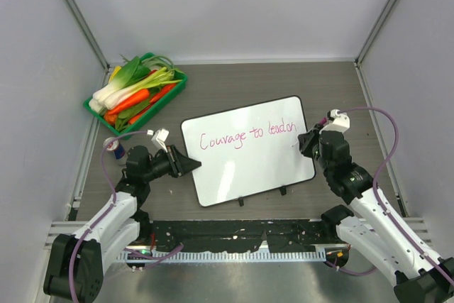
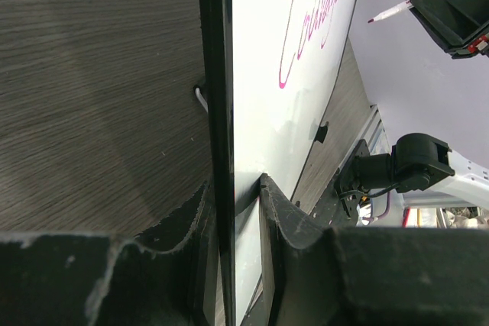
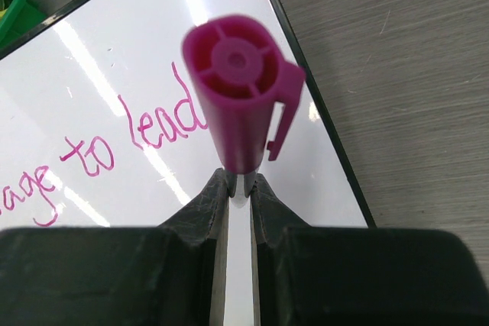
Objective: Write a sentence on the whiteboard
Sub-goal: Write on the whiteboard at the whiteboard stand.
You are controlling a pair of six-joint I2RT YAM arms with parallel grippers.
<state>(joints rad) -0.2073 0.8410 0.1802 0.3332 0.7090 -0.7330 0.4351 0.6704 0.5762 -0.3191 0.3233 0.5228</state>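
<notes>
The whiteboard (image 1: 248,168) is held up at a tilt mid-table, a glossy white board in a thin black frame. The sentence (image 1: 245,136) runs across its upper half in pink cursive, reading roughly "Courage to lead on". My left gripper (image 1: 186,163) is shut on the board's left edge, one finger on top of the frame (image 2: 221,112) and one below it. My right gripper (image 1: 303,141) is shut on a white marker (image 3: 241,97) with a magenta cap on its back end. The pen tip (image 2: 371,19) hangs at the last letters; contact with the board cannot be told.
A green tray (image 1: 174,94) of toy vegetables stands at the back left. A small can (image 1: 117,148) sits beside the left arm. Two black clips (image 1: 241,201) stick out from the board's near edge. Grey walls close the table on three sides.
</notes>
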